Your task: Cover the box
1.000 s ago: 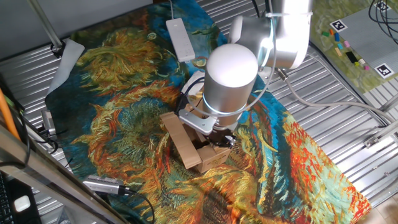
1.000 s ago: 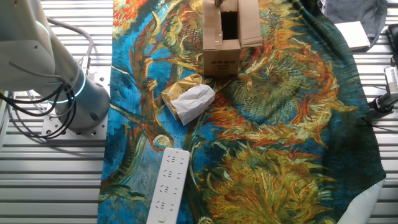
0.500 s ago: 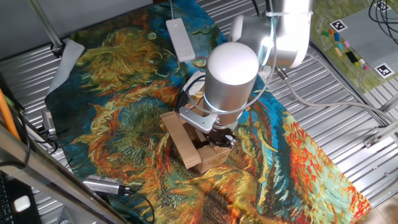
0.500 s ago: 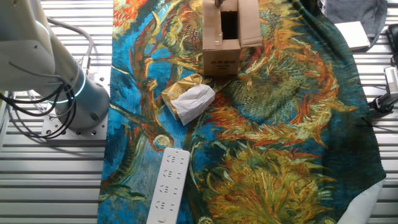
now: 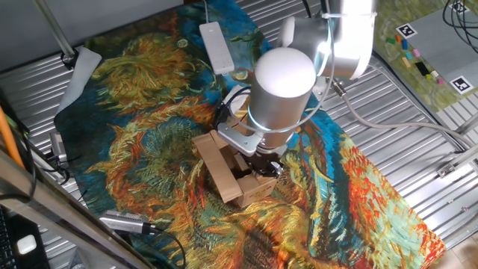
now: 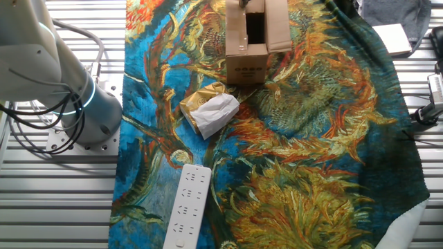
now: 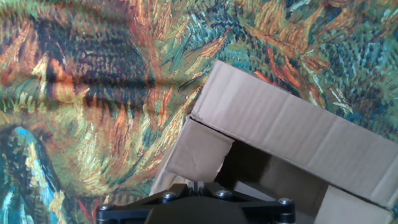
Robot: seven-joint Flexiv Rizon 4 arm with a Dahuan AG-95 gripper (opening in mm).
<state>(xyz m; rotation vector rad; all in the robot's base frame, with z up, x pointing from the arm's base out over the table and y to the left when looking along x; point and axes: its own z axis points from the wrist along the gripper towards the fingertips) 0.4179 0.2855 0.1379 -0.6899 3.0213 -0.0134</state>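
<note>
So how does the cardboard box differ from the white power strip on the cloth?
The box is brown cardboard and stands tall with its flaps open; the power strip is white plastic, long and lying flat. The box sits under the arm, while the strip lies apart near the cloth's edge. Both rest on the cloth.

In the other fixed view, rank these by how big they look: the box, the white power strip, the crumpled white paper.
1. The box, even though partly cut off by the top edge.
2. White power strip, though it lies nearer the camera, so this is apparent size only.
3. Crumpled white paper, clearly smallest.
</note>
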